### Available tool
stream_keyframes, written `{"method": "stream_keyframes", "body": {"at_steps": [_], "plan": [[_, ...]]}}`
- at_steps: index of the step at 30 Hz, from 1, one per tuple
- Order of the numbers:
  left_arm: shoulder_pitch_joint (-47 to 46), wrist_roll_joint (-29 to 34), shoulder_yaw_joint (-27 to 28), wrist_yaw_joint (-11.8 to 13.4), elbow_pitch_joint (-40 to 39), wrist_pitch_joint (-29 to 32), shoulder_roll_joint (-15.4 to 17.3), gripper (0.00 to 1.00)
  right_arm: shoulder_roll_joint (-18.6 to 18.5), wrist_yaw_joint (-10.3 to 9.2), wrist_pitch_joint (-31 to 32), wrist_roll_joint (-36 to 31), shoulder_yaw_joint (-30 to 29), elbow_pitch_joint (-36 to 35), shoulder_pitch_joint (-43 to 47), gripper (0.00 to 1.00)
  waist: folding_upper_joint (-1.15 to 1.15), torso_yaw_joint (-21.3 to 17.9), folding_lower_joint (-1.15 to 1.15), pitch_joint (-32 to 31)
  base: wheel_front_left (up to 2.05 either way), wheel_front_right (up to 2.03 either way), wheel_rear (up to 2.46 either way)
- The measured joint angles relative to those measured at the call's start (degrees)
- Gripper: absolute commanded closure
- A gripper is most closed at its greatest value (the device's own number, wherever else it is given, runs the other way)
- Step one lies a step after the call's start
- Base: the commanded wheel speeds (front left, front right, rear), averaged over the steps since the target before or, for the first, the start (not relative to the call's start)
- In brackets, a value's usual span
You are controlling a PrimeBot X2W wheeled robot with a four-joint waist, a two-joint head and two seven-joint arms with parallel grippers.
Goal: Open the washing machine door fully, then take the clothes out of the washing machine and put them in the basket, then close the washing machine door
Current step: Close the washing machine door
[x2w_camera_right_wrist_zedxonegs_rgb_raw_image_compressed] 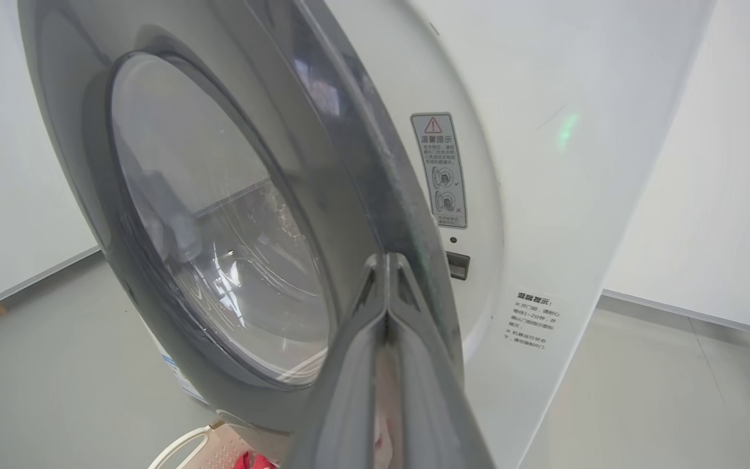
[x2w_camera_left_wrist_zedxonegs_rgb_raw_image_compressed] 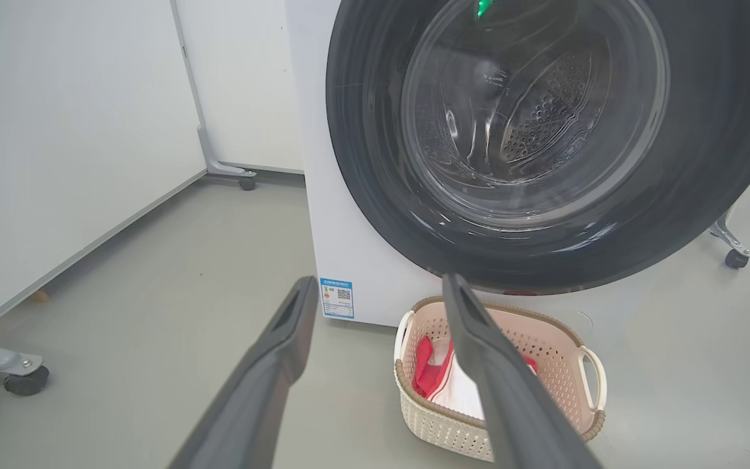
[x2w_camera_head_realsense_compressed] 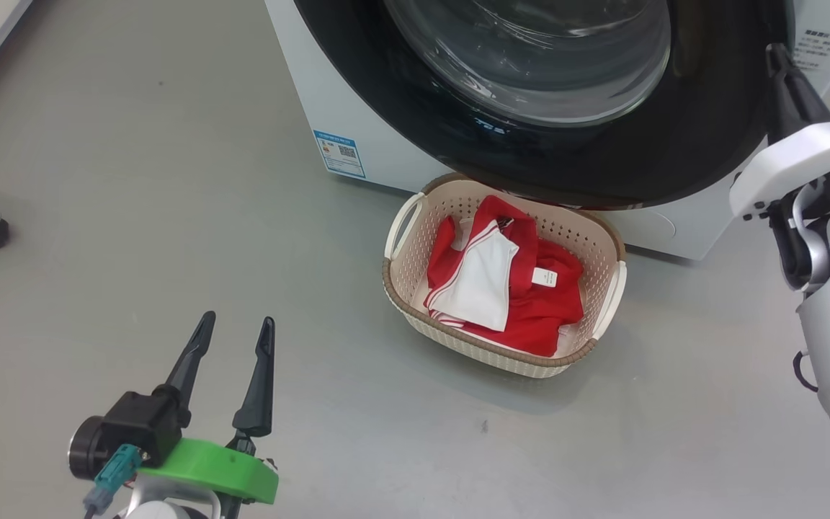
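Low at the robot's left, the left gripper (x2w_camera_head_realsense_compressed: 237, 318) hangs over the floor (x2w_camera_head_realsense_compressed: 134, 180), fingers spread wide. Beyond, the basket (x2w_camera_head_realsense_compressed: 402, 274) holds the clothes (x2w_camera_head_realsense_compressed: 530, 303), its long side slanting across under the washing machine door (x2w_camera_head_realsense_compressed: 400, 94). Closing is the step in hand, I judge: the right gripper (x2w_camera_right_wrist_zedxonegs_rgb_raw_image_compressed: 386, 260), fingers pinched together on nothing, sits at the door's free edge. The door (round, no long axis) stands ajar, outer face toward the robot; next, press that edge home against the washing machine (x2w_camera_right_wrist_zedxonegs_rgb_raw_image_compressed: 544, 195).

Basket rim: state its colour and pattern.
The basket rim is brown with a woven look, over cream perforated walls; the head view shows it best.
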Motion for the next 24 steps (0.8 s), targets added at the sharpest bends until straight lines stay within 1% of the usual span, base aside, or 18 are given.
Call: {"method": "stream_keyframes", "body": {"at_steps": [3, 12, 24], "plan": [[-0.23, 0.00, -0.32, -0.11, 0.23, -0.01, -0.44, 0.00, -0.01, -0.36, -0.01, 0.01, -0.24, 1.55, -1.48, 1.00, 0.00, 0.16, 0.00, 0.23, 0.00, 0.00, 0.00], [-1.57, 0.00, -1.79, -1.14, 0.69, -0.25, -1.01, 0.00, -0.97, -0.36, 0.01, -0.01, -0.35, 5.08, -5.32, 1.00, 0.00, 1.61, 0.00, 1.15, 0.00, 0.00, 0.00], [-2.40, -0.01, -3.16, -1.89, 2.23, -0.68, -2.30, 0.00, -4.64, -0.37, -0.02, -0.48, -1.32, 9.65, -12.67, 1.00, 0.00, 4.39, 0.00, 3.18, 0.00, 0.00, 0.00]]}}
